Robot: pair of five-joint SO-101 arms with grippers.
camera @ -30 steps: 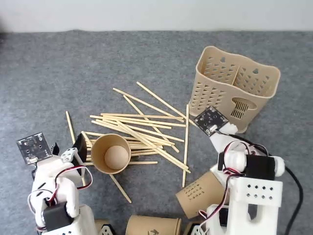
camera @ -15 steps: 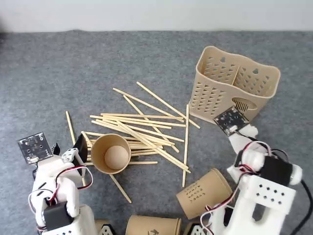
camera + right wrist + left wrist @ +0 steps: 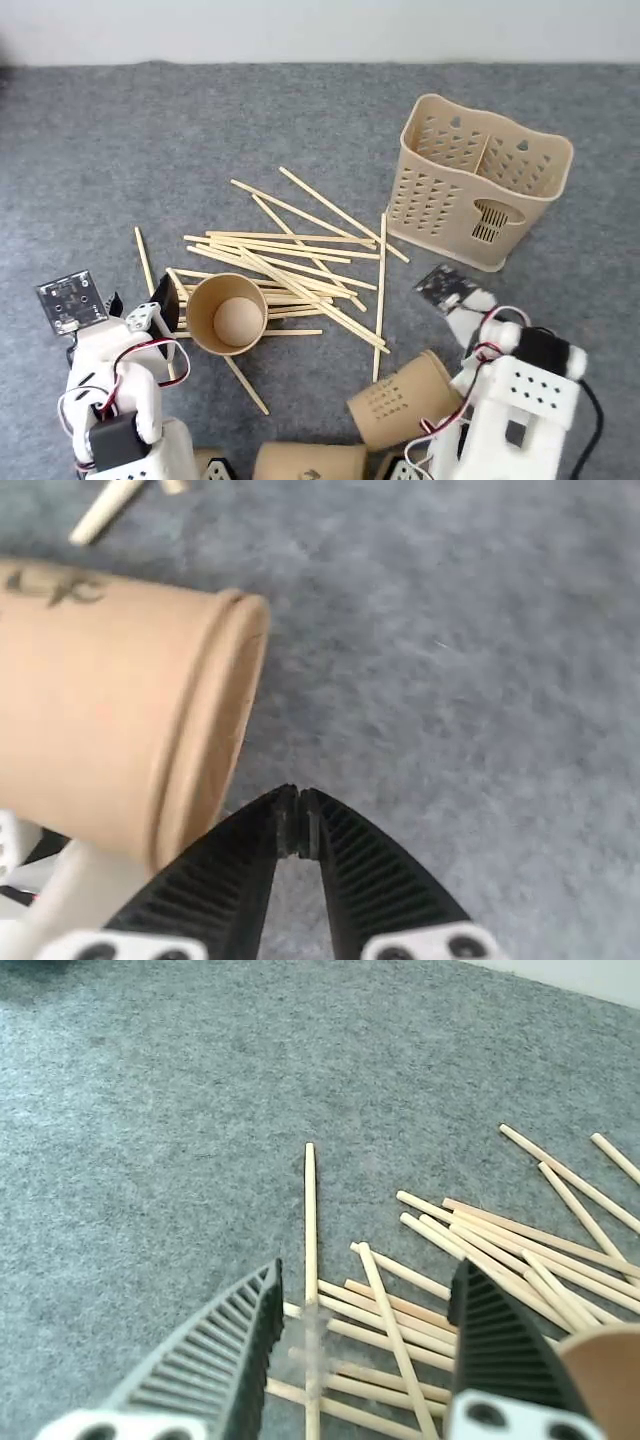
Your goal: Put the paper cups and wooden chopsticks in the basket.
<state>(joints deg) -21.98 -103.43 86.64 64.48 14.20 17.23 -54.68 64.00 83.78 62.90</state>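
Left hand wide over chopsticks; right hand closed, empty, beside toppled paper cup

No legible text, number or sign recorded. Dark printed marks stand on the side of one tipped paper cup and on a second cup; neither can be read.

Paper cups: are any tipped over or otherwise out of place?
Yes. One paper cup lies on its side at the high view's lower right, another cup on its side at the bottom edge. The third cup stands upright against the scattered chopsticks.
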